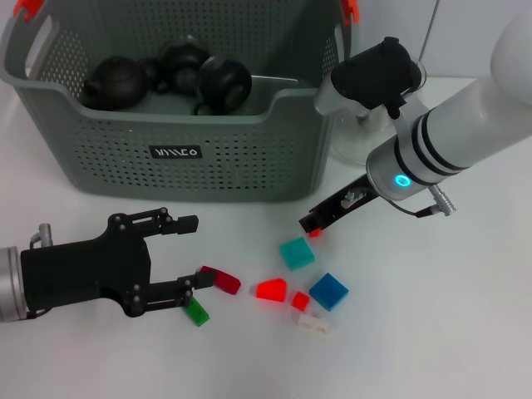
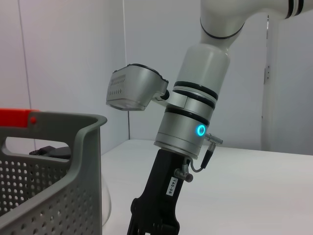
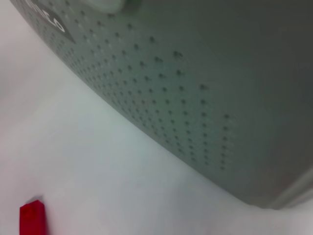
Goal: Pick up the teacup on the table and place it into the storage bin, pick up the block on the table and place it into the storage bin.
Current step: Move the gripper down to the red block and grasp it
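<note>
- While dark teapots are already sitting in the storage bin [image 1: 108,166] at the desk's [image 1: 465,332] far left, we are judging that the block step is the one in hand.
- We are seeing our right claw [image 1: 314,224] reaching down just in front of the bin's near right corner, its tip at a small red block [image 1: 315,233]; in the right wrist view the dark red block [image 3: 33,218] by our left claw is showing beside the bin wall [image 3: 195,98]. We cannot tell whether our right claw's fingers are closed on the small red block.
- Our left claw [image 1: 191,258] is hovering wide open near the desk's near left, with a dark red block [image 1: 220,279] and a green block [image 1: 197,312] by its fingertips.
- Next, we are expecting to need a firm hold on one block, a lift above the bin's rim, and a release inside.
- Counting: we are finding one bin and three dark pots inside it (the left one [image 1: 116,81], the middle one [image 1: 183,60], the right one [image 1: 223,83]).
- On the desk we are counting eight blocks: the three named, plus a teal block [image 1: 297,253], a blue block [image 1: 329,291], a bright red block [image 1: 271,289], a little red block [image 1: 300,301] and a white block [image 1: 313,324].
</note>
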`<state>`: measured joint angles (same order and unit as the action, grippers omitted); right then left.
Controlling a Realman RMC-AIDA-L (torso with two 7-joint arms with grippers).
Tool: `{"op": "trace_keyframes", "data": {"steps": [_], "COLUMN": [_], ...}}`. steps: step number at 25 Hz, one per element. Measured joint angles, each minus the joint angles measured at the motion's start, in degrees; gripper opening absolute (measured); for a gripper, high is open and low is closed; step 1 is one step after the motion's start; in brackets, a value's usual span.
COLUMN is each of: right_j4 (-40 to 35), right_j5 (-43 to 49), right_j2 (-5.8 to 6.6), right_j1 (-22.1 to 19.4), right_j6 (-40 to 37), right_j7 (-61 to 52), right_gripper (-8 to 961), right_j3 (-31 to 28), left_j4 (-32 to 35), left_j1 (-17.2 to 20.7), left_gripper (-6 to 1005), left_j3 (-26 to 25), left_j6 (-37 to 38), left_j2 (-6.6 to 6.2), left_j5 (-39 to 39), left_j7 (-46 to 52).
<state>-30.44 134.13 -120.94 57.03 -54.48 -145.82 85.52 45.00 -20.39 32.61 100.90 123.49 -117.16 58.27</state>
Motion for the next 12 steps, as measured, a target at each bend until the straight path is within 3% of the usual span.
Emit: {"op": "trace_keyframes", "data": {"steps": [12], "right_j4": [-0.03], "right_j5": [-0.01], "right_j2": [0.0], "right_j1": [0.29], "right_j6": [-0.16], "right_j7": [0.02], "right_gripper": [362], "right_j3": [1.03], "left_j4": [0.0], "left_j1": [0.0], "left_gripper": [704], "left_j3": [0.0], "left_j6": [0.0], "left_j2": [0.0], "left_j5": [0.0], "left_j7": [0.0]}}
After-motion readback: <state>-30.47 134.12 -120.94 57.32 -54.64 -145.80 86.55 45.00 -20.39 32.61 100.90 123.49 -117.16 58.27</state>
